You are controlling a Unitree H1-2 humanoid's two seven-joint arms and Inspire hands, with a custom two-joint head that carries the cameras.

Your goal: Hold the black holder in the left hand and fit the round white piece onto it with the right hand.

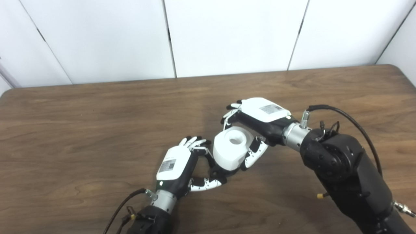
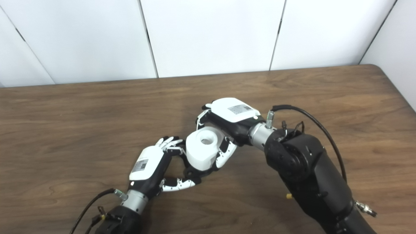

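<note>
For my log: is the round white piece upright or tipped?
Tipped: the round white piece leans, its hole facing up and toward the wall, held in the right hand.

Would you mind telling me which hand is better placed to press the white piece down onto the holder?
The right hand: it already grips the round white piece from the side, while the left hand steadies the black holder beneath it.

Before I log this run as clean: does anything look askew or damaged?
Nothing looks damaged. The white piece sits tilted over the black holder, held between the left hand and right hand.
</note>
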